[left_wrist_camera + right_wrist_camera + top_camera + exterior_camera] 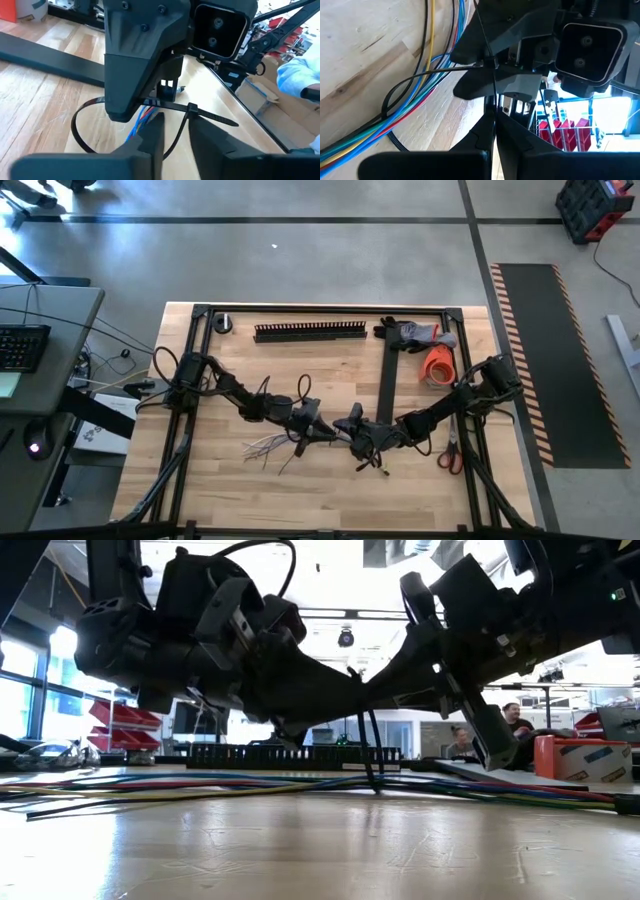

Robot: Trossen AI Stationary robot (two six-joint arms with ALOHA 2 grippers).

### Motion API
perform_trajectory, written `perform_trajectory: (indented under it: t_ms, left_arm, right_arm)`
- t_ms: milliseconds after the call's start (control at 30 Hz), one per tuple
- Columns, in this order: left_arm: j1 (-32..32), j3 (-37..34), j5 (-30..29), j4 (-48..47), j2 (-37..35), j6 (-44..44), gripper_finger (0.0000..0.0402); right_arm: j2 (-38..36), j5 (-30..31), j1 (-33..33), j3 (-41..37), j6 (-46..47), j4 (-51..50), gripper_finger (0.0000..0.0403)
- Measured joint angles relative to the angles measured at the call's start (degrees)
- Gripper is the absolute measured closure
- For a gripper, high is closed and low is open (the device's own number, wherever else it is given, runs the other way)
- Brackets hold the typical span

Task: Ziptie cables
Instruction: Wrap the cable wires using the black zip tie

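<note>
The two arms crowd the middle of the table (200,490). Cables (268,446) lie just beside them. The near side has room.

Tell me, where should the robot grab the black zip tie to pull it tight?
Probably its thin tail, poking out past the little square head, coming from the tail's free end. It sticks out straight and bare; the loop hangs loose around the cables. The right gripper pinches the zip tie mid-table, with the left gripper beside it.

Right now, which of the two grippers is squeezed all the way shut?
The right gripper: its fingers meet, pinching the black zip tie. The left gripper shows a gap.
</note>
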Motion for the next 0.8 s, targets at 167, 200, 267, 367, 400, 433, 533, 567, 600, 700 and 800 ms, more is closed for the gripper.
perform_trajectory:
  t_ms: [167, 200, 267, 367, 400, 433, 533, 567, 600, 700, 800]
  left_arm:
    - [0.0, 0.0, 0.4, 0.2, 0.0, -2.2, 0.0395]
    - [0.0, 0.0, 0.4, 0.2, 0.0, -2.4, 0.0395]
    - [0.0, 0.0, 0.4, 0.2, 0.0, -2.5, 0.0397]
    - [0.0, 0.0, 0.3, 0.2, 0.0, -3.0, 0.0400]
    - [0.0, 0.0, 0.2, 0.1, 0.0, -3.0, 0.0401]
    - [0.0, 0.0, 0.2, 0.0, 0.0, -3.0, 0.0401]
    - [0.0, 0.0, 0.2, -0.2, 0.0, -3.5, 0.0401]
    - [0.0, 0.0, 0.2, -0.2, 0.0, -3.5, 0.0401]
    - [0.0, 0.0, 0.2, -0.3, 0.0, -3.5, 0.0401]
    - [0.0, 0.0, 0.2, -0.3, 0.0, -4.0, 0.0401]
    - [0.0, 0.0, 0.2, -0.3, 0.0, -4.0, 0.0401]
  right_arm:
    - [0.0, -1.1, 0.0, 0.0, -0.5, -0.3, 0.0403]
    - [0.0, -1.5, 0.0, 0.0, -0.1, -0.5, 0.0403]
    - [0.0, -2.0, 0.0, 0.0, 1.3, -0.5, 0.0402]
    - [0.0, -2.4, 0.0, 0.0, 2.6, -0.5, 0.0393]
    - [0.0, -2.4, 0.0, 0.0, 2.6, -0.5, 0.0385]
    - [0.0, -2.5, 0.0, 0.0, 2.5, -0.5, 0.0375]
    - [0.0, -2.4, 0.2, 0.0, 2.4, -0.8, 0.0337]
    - [0.0, -2.0, 0.2, 0.0, 2.6, -0.6, 0.0324]
    - [0.0, -1.2, 0.2, 0.0, 2.6, -0.4, 0.0313]
    - [0.0, 0.6, 0.2, 0.0, 2.4, -0.5, 0.0298]
    - [0.0, 0.4, 0.2, 0.0, 1.8, -0.5, 0.0307]
